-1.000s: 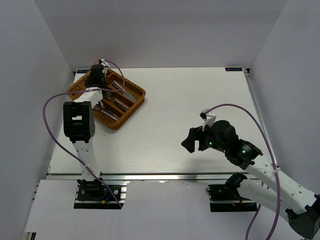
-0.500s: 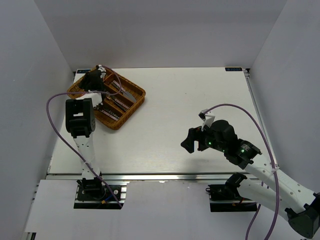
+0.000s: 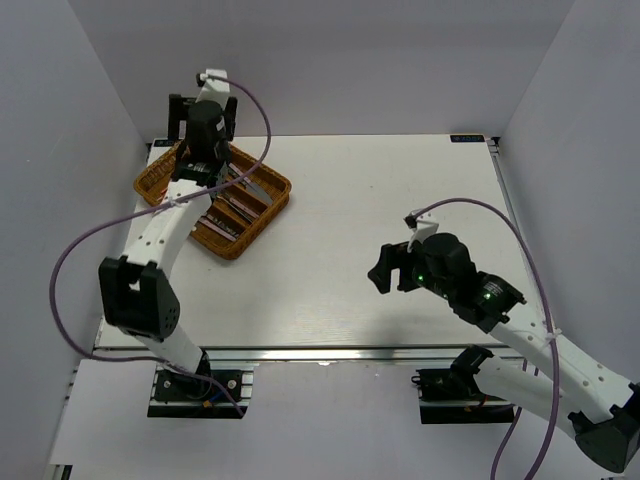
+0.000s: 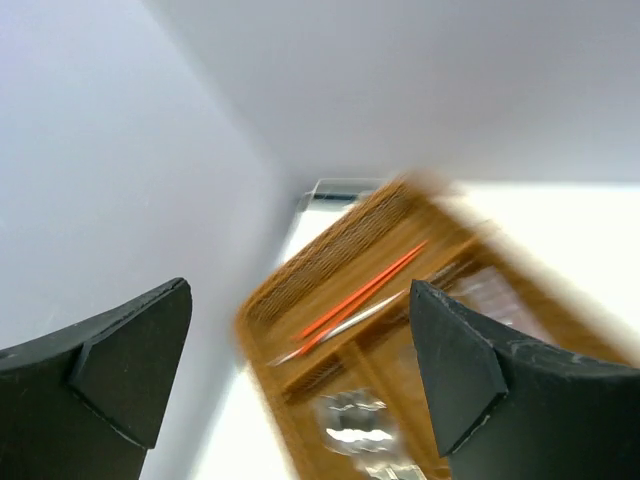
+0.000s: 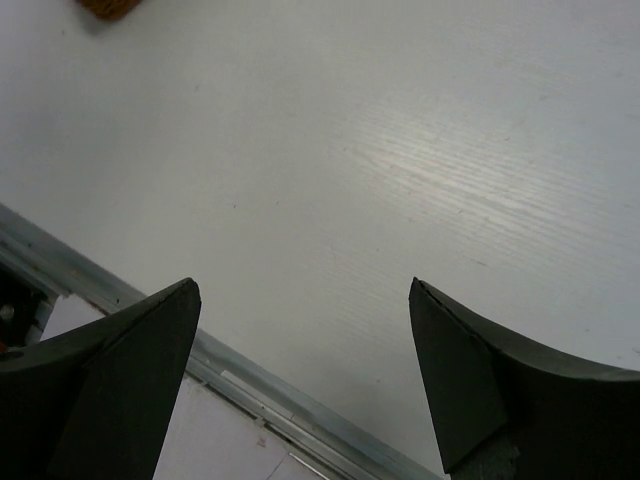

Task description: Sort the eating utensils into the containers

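White walls (image 3: pixel 330 60) box in a pale, wood-grained counter (image 3: pixel 400 190) with a metal rail (image 3: pixel 330 352) along its near edge. The wicker tray (image 3: pixel 258 232) sits far left, holding cutlery (image 3: pixel 235 200) and red chopsticks (image 4: pixel 365 290). The left hand (image 4: pixel 300 300) hovers above it, fingers apart. The right hand (image 5: pixel 303 290), likewise spread and holding nothing, hangs over the counter.

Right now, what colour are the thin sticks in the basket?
The chopsticks are red; the left wrist view shows them best.
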{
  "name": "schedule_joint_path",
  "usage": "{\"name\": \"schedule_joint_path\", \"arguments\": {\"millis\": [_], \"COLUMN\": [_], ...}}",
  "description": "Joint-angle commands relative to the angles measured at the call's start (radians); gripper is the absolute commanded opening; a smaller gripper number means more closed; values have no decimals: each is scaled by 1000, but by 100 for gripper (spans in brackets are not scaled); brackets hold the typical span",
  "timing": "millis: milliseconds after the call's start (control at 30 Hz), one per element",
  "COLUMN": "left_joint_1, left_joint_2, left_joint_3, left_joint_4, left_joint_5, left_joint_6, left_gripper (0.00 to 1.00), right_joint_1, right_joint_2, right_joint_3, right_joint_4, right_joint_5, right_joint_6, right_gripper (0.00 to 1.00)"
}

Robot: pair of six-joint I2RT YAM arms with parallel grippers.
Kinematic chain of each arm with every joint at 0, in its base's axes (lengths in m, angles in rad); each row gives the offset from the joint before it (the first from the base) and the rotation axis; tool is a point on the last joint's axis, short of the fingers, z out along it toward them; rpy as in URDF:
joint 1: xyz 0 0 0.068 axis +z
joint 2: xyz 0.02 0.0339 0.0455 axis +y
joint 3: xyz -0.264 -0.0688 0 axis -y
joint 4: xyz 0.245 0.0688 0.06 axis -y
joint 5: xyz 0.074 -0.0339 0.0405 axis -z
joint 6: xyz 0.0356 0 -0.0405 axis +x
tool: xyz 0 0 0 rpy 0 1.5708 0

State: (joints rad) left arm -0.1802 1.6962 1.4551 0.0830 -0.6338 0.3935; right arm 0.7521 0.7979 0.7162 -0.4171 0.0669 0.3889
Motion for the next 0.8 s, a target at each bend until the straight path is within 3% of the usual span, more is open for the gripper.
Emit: {"name": "schedule_joint_path", "arguments": {"millis": [0,33,133,333,467,600,767], "left_joint_1": [-42,-42,-42,-42,-42,-45,-68], "left_joint_2": [-124,-180,-370,-852,-1116,-1219,-1288], "left_joint_3": [126,145,93,-257,-341,-349,-403], "left_joint_4": [-311,-483,-684,-796,-905,-1047,-1083], "left_joint_5": [-58,-61,0,-10,-18,19,29], "left_joint_6": [-315,-390,-565,-709,-737,-768,-828], "left_gripper": [98,98,98,98,98,98,98], "right_joint_1": [-2,-3,-3,-5,-3,-3,-5], "right_joint_2": [-19,-20,-23,-69,-123,-181,-242], "right_joint_3": [133,159,273,440,535,569,557], "right_joint_4": [-38,-96,-233,-420,-534,-583,-591], "right_joint_5": [184,279,449,637,619,591,531], "right_joint_6": [13,11,11,-42,-70,-82,-48], "right_gripper": [89,89,89,89,89,89,89]}}
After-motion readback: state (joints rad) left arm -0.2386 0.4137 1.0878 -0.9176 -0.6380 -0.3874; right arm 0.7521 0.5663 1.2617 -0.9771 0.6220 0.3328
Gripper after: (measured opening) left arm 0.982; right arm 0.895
